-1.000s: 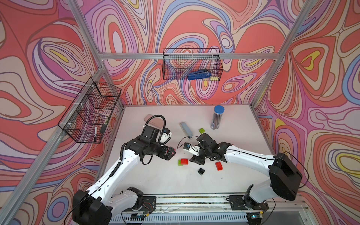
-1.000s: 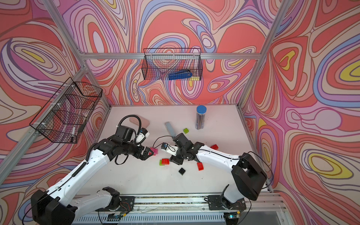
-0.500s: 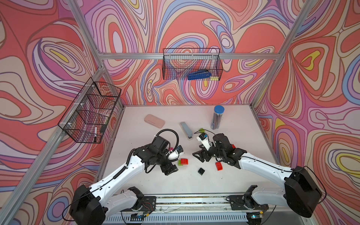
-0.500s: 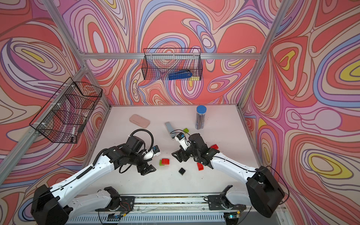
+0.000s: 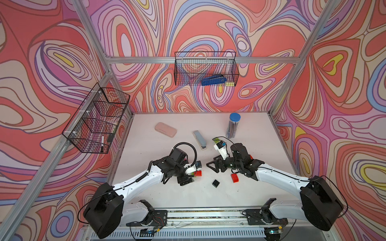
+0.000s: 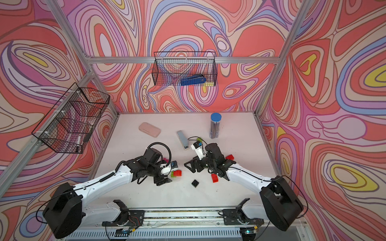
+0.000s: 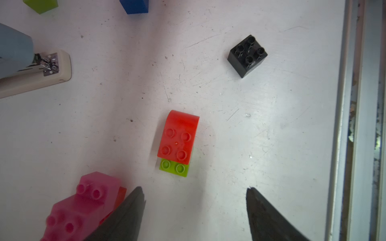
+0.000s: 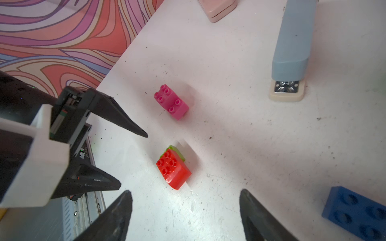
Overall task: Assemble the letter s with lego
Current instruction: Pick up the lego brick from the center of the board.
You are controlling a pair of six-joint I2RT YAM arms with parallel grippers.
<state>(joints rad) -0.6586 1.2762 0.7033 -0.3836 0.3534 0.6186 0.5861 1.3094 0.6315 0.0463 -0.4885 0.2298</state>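
2 pincers, both spread wide, gripping nothing: left pincer (image 7: 194, 188) and right pincer (image 8: 184, 191) hover over the tabletop (image 7: 104, 125), facing a red brick (image 7: 178, 137) stacked on a lime brick (image 7: 174, 168). Back-wall basket (image 5: 188, 71): 1 blue stapler (image 5: 213, 80). Side basket (image 5: 83, 116): 1 marker (image 5: 102, 141). Lidded tube (image 5: 231, 129): pencils, uncounted. Loose lego on the tabletop: 1 pink brick (image 8: 171, 102), 1 black brick (image 7: 247, 55), 1 blue brick (image 8: 355, 212), plus a second red brick (image 5: 234, 177) beside the right arm.
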